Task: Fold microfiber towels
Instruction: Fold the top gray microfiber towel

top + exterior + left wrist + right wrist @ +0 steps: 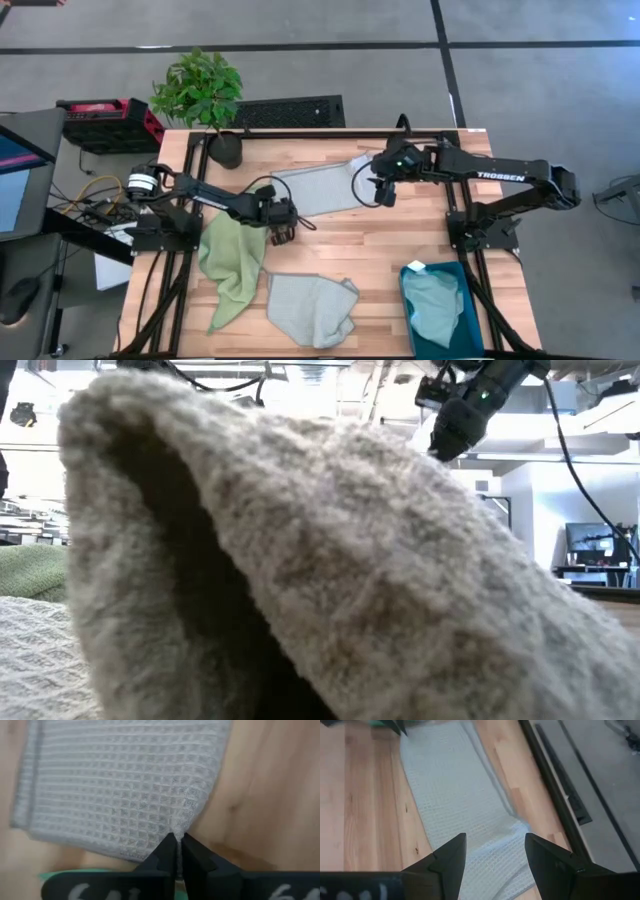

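I have the left gripper [283, 236] down at the middle of the high view, its fingers [167, 851] pinched together on the corner of the pale grey-blue waffle-weave towel [322, 187] that lies flat on the light wooden table [370, 250]. In the left wrist view that towel [125, 785] fills most of the frame, and its corner edge runs right into the closed fingertips, so I read this as a grip on the cloth.

The right gripper [384, 192] hangs over the right end of the same towel, upper centre-right of the high view. Its two dark fingers [451, 860] stand wide apart in the right wrist view, with the towel [455, 785] below them and nothing between them.

A light green microfiber towel [233, 270] lies crumpled at lower left of centre, just beside the left gripper. A second pale grey-blue towel [312, 308] sits rumpled at the bottom centre. A light blue towel [434, 306] rests inside the rigid teal rectangular bin [465, 330] at lower right.

The low view is almost filled by a fuzzy grey towel fold [330, 570] close to the lens. A potted green plant [200, 95] stands at the table's upper left corner.
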